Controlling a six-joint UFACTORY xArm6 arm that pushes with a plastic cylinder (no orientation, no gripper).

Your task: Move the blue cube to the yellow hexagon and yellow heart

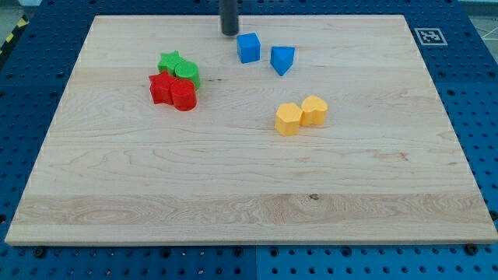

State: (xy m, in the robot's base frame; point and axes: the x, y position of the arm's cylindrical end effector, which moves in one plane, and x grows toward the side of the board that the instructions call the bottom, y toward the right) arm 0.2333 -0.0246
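The blue cube (248, 47) lies near the view's top centre of the wooden board. My tip (229, 33) stands just up and left of it, close to its upper left corner; I cannot tell if they touch. Two yellow blocks lie touching right of the board's middle, down and right of the cube: one (288, 119) on the left and one (314, 110) on the right. The left one is the hexagon and the right one the heart.
A blue triangular block (282, 59) lies just right of the cube. A cluster at the left holds a green star (170, 63), a green round block (187, 74), a red star (162, 88) and a red cylinder (183, 96). The board (249, 202) rests on a blue pegboard.
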